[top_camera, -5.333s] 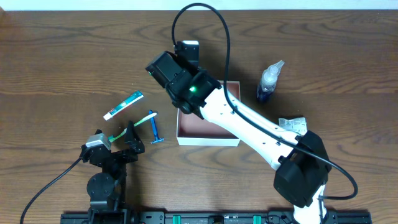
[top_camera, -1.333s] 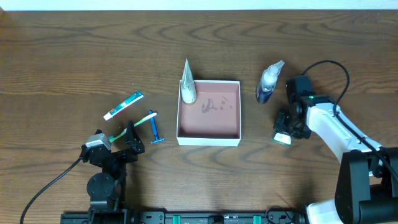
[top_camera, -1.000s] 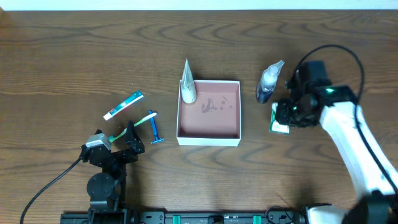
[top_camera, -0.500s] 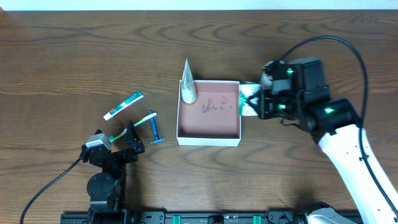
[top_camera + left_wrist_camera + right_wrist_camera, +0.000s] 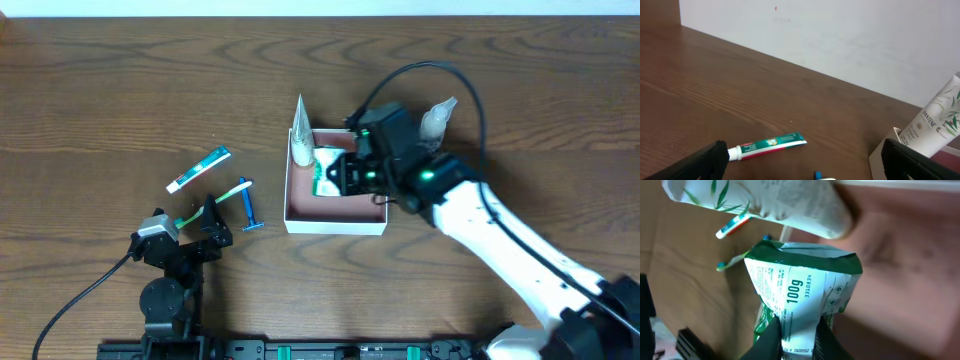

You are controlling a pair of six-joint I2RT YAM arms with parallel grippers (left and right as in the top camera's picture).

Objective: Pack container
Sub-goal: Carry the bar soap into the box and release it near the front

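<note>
The container (image 5: 336,224) is a shallow white-walled box with a reddish-brown floor (image 5: 910,275) at the table's middle. A white Pantene tube (image 5: 301,138) leans on its back left corner and also shows in the right wrist view (image 5: 765,205) and the left wrist view (image 5: 935,120). My right gripper (image 5: 340,175) is shut on a green and white packet (image 5: 800,292), holding it over the container's left part. My left gripper (image 5: 805,172) is open and empty, raised at the front left, in front of a toothpaste tube (image 5: 198,168).
A green toothbrush (image 5: 215,197) and a blue razor (image 5: 249,208) lie left of the container, close to the left gripper. A clear spray bottle (image 5: 437,117) lies right of the container, partly behind my right arm. The toothpaste tube also shows in the left wrist view (image 5: 767,145).
My right arm picked up the packet at the right of the table and carried it left, past the spray bottle, to over the container. The left arm stayed still.
</note>
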